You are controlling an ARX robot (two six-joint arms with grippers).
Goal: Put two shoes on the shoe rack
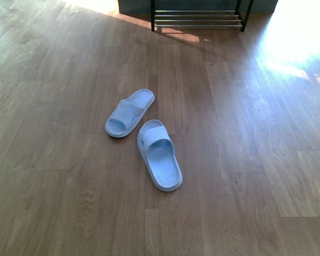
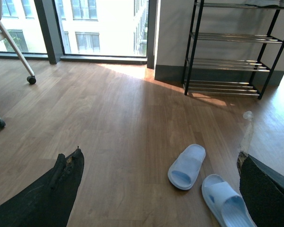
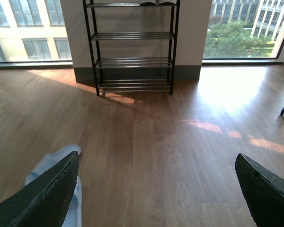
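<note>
Apparently pre-grasp stage: left gripper (image 2: 160, 153) and right gripper (image 3: 156, 155) both spread empty, only blue slides (image 1: 160, 154) nearby, rack (image 1: 197, 20) at 12 o'clock; next grasp the slides.

I take this for a home-style room. It has a wood-plank floor (image 1: 245, 176) and floor-to-ceiling windows (image 2: 104, 28) facing other buildings (image 3: 270, 14). A black-framed shoe rack (image 3: 132, 47) stands against the wall (image 3: 189, 33), and pale blue slides (image 1: 130, 112) lie on the floor.

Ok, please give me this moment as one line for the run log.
left gripper: open, empty | right gripper: open, empty | two blue slides: on floor | shoe rack: ahead, beyond slides
</note>
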